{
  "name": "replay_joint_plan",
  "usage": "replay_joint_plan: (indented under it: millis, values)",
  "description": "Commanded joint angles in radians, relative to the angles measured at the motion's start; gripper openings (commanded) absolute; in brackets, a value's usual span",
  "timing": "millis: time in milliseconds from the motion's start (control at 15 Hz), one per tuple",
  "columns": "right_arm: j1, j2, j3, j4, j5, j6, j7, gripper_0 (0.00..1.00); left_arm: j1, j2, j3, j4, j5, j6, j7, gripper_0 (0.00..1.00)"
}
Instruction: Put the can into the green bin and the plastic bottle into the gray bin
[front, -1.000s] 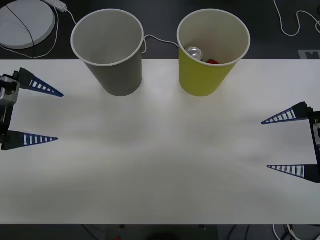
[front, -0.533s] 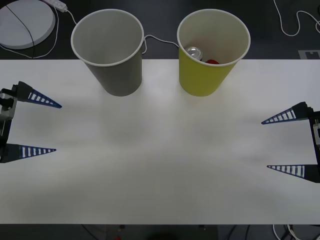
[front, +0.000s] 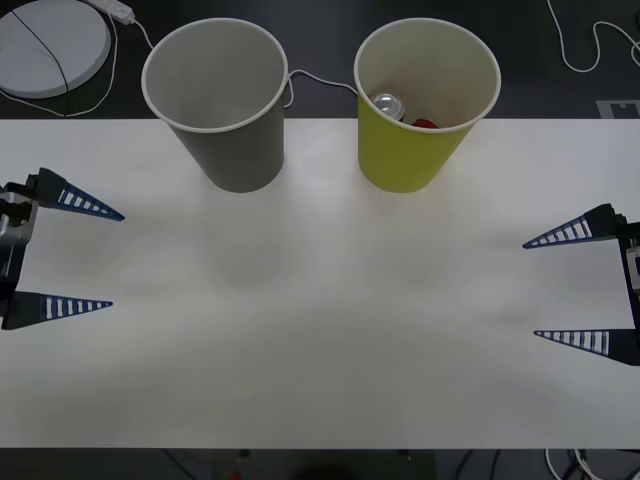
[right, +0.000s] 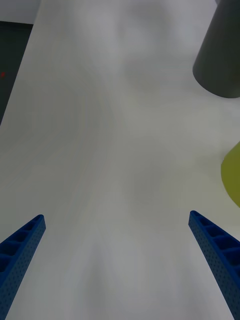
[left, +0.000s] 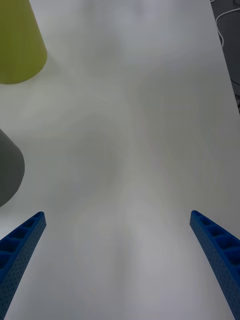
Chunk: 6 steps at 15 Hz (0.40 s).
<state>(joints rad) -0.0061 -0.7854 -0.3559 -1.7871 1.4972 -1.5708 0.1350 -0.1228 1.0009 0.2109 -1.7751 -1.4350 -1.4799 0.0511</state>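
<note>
White table (front: 320, 330). Beyond the table's far left corner, a round white disc (front: 50, 45) crossed by a dark cable; white cords (front: 585, 45) beyond its far right corner.

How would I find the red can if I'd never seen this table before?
Look at the far edge of the white table, where two big cup-shaped bins stand side by side. The can lies inside the green bin, the one on the right, with its silver top showing. The gray bin beside it shows nothing inside.
</note>
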Motion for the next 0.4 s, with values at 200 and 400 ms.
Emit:
replay_joint_plan:
  millis: [200,400]
  values:
    - [0.0,0.0,0.0,0.0,0.0,0.0,0.0,1.0,-0.001,-0.001,0.005,0.0,-0.012,0.003,0.003,1.0]
    - [0.0,0.0,0.0,0.0,0.0,0.0,0.0,1.0,-0.001,-0.001,0.005,0.0,-0.012,0.003,0.003,1.0]
